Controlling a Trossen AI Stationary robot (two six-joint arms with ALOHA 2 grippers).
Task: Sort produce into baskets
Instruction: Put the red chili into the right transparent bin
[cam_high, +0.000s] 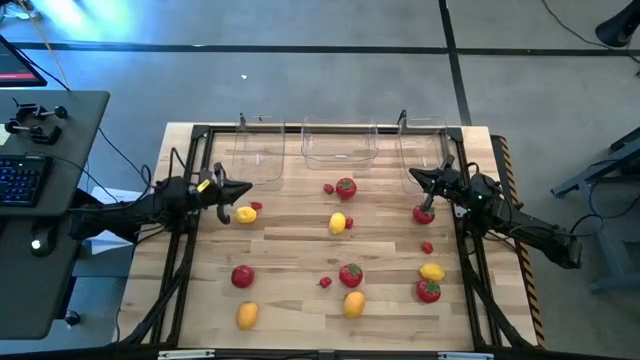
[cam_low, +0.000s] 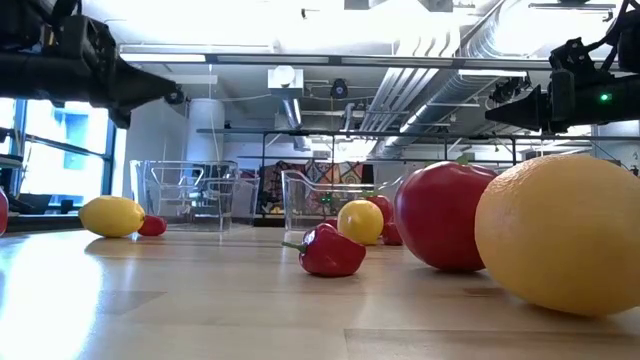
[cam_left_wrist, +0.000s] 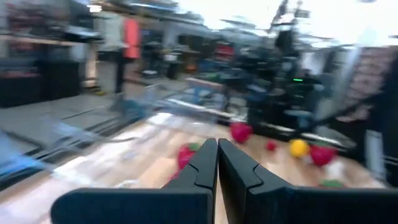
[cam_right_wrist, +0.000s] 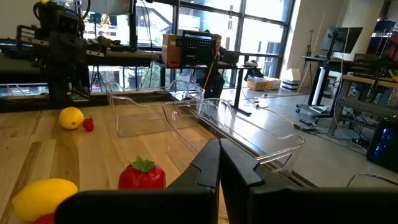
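Toy produce lies scattered on the wooden table: red tomatoes (cam_high: 345, 187) (cam_high: 423, 213) (cam_high: 350, 274) (cam_high: 242, 276), yellow ovals (cam_high: 245, 214) (cam_high: 337, 223) (cam_high: 432, 271), orange ovals (cam_high: 353, 303) (cam_high: 247, 315) and small red peppers (cam_high: 328, 188) (cam_high: 427, 247). Three clear bins (cam_high: 255, 150) (cam_high: 340, 143) (cam_high: 425, 150) stand along the far edge, with no produce showing in them. My left gripper (cam_high: 245, 192) is shut and empty, above the table just beyond the left yellow oval. My right gripper (cam_high: 413, 177) is shut and empty, in the air beyond the right tomato, near the right bin. Both show shut in their wrist views (cam_left_wrist: 217, 146) (cam_right_wrist: 219, 146).
Black frame rails (cam_high: 190, 230) (cam_high: 470, 260) run along the table's left and right sides. A desk with a keyboard (cam_high: 25, 180) stands left of the table. In the low view an orange oval (cam_low: 560, 235) and a tomato (cam_low: 445, 215) lie close to the near edge.
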